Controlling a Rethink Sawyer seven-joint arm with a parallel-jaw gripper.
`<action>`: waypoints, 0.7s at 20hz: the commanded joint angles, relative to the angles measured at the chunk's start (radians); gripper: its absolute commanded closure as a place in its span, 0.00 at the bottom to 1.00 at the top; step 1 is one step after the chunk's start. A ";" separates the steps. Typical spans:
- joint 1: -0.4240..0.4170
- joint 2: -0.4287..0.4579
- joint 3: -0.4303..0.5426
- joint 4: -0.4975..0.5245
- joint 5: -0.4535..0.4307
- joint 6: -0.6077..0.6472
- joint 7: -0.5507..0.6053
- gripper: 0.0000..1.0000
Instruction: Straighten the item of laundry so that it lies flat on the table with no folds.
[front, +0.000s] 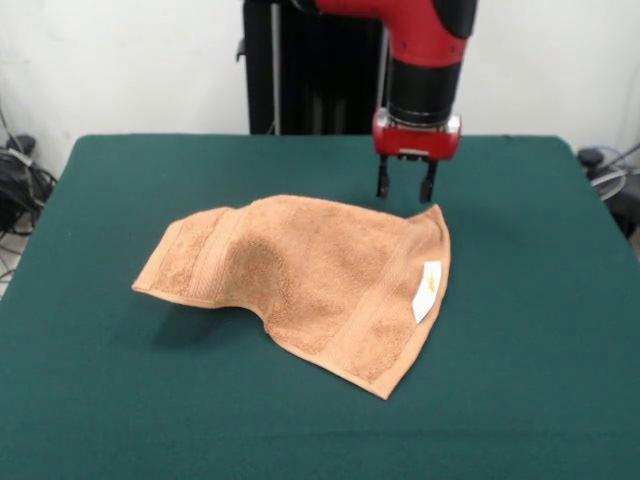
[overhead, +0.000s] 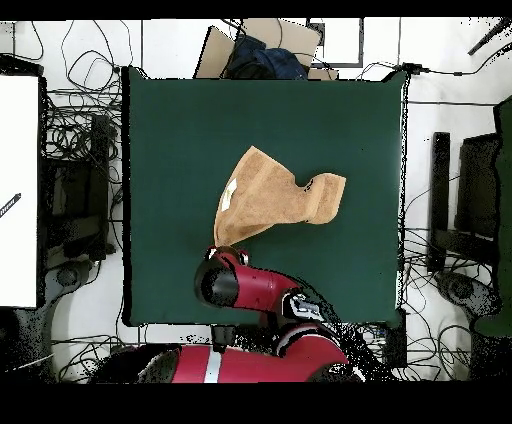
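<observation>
The tabletop (front: 520, 400) is spreading wide and dark green, and the arm (front: 425, 60) is coming down red and black from twelve o'clock in the front view. Near the middle, the towel (front: 300, 275) is lying rumpled rather than flat: its nine o'clock side is humping up and casting a shadow beneath, and one edge is curling under.

The pincer (front: 405, 188) is hovering just above the towel's far corner, at about one o'clock from the cloth's centre, with its two short fingers parted and nothing between them. The white label (front: 427, 291) is showing near the three o'clock edge.

The risks from here, as a judgement: if the pincer is dropping slightly off the corner it could be closing on bare green cloth, or pinching two layers at once and dragging the fold along instead of opening it. A pull towards twelve o'clock could also be sliding the whole towel rather than stretching it.

In the front view the long axis is running roughly from nine o'clock to four o'clock, with the lowest corner pointing towards five.
</observation>
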 joint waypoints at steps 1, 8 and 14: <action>0.038 0.060 0.050 -0.019 0.086 -0.057 0.277 0.00; 0.130 -0.039 -0.027 0.006 0.150 0.030 0.270 0.00; 0.272 -0.107 -0.140 -0.010 0.237 0.173 0.257 0.00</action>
